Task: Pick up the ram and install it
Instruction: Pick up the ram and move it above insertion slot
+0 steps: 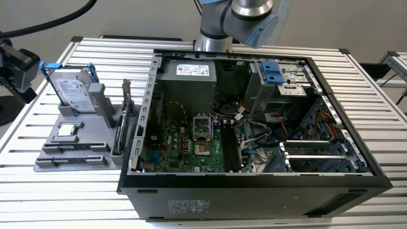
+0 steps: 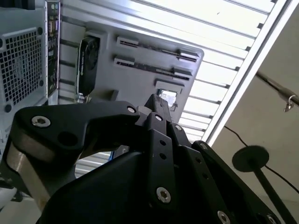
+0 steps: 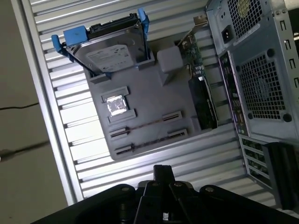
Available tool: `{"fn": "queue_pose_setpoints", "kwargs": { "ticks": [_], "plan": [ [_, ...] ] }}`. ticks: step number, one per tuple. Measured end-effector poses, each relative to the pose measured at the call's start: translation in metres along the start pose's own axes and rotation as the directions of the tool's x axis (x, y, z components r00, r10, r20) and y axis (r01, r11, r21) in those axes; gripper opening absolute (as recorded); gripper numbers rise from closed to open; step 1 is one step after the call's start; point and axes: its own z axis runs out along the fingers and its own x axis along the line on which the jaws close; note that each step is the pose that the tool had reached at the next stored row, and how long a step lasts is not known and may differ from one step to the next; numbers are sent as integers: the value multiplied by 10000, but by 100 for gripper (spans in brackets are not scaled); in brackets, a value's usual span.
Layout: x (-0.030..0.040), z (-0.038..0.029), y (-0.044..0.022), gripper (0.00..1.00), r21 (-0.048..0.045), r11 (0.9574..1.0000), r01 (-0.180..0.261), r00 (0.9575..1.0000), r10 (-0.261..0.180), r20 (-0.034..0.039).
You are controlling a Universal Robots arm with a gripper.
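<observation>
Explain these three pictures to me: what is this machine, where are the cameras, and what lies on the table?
The machine is a robot arm; the exterior view is taken by a camera off the arm. The two wrist views come from cameras riding on the arm, so its black gripper pokes into both. On the slatted metal table stands an open computer case. Beside it, on the exterior view's left, a gray holder keeps parts: a hard drive in a blue frame, a small square chip, an upright card, and a thin stick on edge, apparently the ram. The ram sits in the holder, not yet picked up; the gripper is apart from it, facing the holder.
</observation>
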Motion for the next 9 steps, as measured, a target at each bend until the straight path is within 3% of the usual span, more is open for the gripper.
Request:
{"fn": "queue_pose_setpoints", "kwargs": {
  "ticks": [9],
  "plan": [
    [0,0,0,0,3,9984,-569,9984,569,28]
  ]
}}
